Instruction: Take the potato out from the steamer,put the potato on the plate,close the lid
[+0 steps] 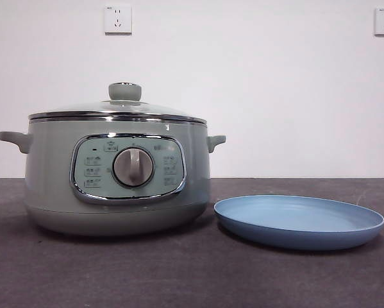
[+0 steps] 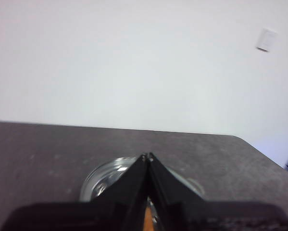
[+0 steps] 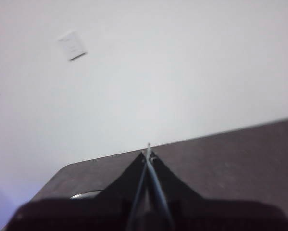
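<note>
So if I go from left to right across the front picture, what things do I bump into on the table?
First the steamer, with the lid sitting closed on top → then the plate, with nothing on it.

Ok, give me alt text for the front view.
A sage-green steamer sits on a dark table with its glass lid on. An empty light-blue plate lies beside it, two wall sockets behind. No potato or arm shows.
</note>
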You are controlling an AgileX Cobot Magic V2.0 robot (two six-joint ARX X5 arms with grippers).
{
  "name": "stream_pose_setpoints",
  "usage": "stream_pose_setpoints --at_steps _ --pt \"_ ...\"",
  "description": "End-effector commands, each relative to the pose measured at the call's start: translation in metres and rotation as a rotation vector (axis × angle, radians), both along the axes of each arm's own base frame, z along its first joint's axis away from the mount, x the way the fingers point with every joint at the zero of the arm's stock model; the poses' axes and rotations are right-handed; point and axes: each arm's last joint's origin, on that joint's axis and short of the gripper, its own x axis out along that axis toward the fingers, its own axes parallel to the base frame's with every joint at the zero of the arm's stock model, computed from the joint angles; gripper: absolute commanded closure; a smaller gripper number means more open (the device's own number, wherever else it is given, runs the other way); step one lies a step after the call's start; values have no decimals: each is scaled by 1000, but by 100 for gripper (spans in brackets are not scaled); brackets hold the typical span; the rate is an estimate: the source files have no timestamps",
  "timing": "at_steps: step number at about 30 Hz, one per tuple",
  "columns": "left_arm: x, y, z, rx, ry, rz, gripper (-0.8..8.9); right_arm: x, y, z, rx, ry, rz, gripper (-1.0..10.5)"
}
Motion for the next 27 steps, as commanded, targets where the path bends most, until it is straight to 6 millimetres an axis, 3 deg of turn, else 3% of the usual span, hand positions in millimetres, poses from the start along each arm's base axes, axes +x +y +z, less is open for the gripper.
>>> stream_pose_setpoints --at_steps 1,8,14,16,18,21,23,27 --pt "11 -2 28 74 -13 -40 820 10 2 30 -75 -45 90 956" --pt "44 -8 81 147 59 -177 820 49 7 81 -125 -64 375 954" --pt "79 -14 98 133 155 -355 819 94 11 93 -117 -2 611 917" --pt "89 -16 98 124 169 -404 817 105 12 91 -93 50 652 773" --pt "97 -17 96 118 188 -418 792 113 12 86 -68 105 653 541" --pt "108 -18 91 109 226 -402 513 119 12 80 -58 151 646 246" --pt "117 -18 86 100 259 -369 350 119 12 79 -66 149 646 234" --pt "130 -22 79 101 302 -350 342 118 12 80 -72 141 646 236"
